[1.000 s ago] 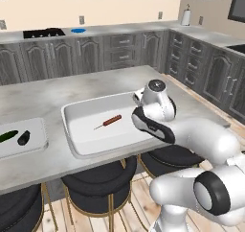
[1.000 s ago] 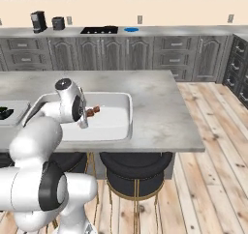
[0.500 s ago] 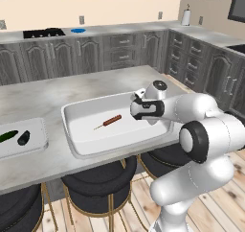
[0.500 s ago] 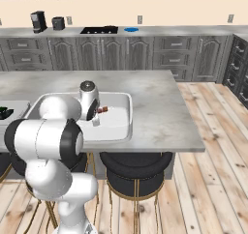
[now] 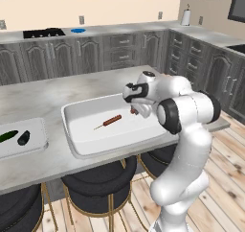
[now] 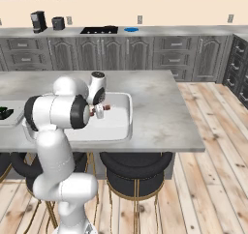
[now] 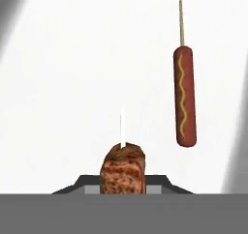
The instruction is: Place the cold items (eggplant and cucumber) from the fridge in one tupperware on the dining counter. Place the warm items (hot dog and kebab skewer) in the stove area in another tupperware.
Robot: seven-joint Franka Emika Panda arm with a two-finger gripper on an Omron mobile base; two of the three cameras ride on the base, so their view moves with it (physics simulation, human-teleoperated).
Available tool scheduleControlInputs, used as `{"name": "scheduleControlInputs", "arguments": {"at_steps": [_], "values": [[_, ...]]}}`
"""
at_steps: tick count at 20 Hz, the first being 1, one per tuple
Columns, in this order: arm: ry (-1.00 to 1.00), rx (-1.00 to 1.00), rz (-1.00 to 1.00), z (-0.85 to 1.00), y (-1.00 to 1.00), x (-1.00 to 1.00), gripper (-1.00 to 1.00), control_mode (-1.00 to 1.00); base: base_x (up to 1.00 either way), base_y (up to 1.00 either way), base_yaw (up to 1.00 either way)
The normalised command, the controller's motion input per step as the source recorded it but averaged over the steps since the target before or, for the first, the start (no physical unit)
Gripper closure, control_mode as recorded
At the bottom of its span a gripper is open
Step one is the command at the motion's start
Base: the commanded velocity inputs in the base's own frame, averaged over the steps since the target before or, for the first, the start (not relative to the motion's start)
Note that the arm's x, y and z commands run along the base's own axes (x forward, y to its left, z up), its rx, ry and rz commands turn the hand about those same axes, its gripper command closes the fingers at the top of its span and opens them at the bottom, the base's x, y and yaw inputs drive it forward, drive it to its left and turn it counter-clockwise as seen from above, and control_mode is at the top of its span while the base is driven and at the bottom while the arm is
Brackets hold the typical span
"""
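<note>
Dining counter [image 5: 57, 89]: grey stone island, two white tupperwares resting on it.
Large tupperware [image 5: 79, 140]: white, open, near the counter's front edge; hot dog and gripper over its floor.
Small tupperware [image 5: 40, 130]: at the counter's left end, well apart from the large one.
Gripper [image 5: 135, 111]: above the large tupperware's right part, closed on the kebab skewer [image 7: 123, 169], meat chunk between the fingertips, stick pointing away.
Hot dog [image 5: 112, 121]: on its stick, lying on the tupperware floor, apart from the kebab.
Cucumber [image 5: 8, 136]: in the small tupperware.
Eggplant [image 5: 23, 139]: just beside the cucumber.
</note>
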Motion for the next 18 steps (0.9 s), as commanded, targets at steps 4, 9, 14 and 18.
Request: {"name": "scheduleControlInputs", "arguments": {"at_steps": [4,9,14,18], "values": [[0.35,0.0,0.01,-0.41,0.02,0.21,1.0,-1.0,0.0,0.0,0.0],[0.22,0.01,0.01,-0.48,0.0,0.07,1.0,-1.0,0.0,0.0,0.0],[0.01,0.02,0.01,-0.06,0.0,0.0,1.0,-1.0,0.0,0.0,0.0],[0.0,0.0,0.01,-0.19,0.0,0.02,-1.0,-1.0,0.0,0.0,0.0]]}}
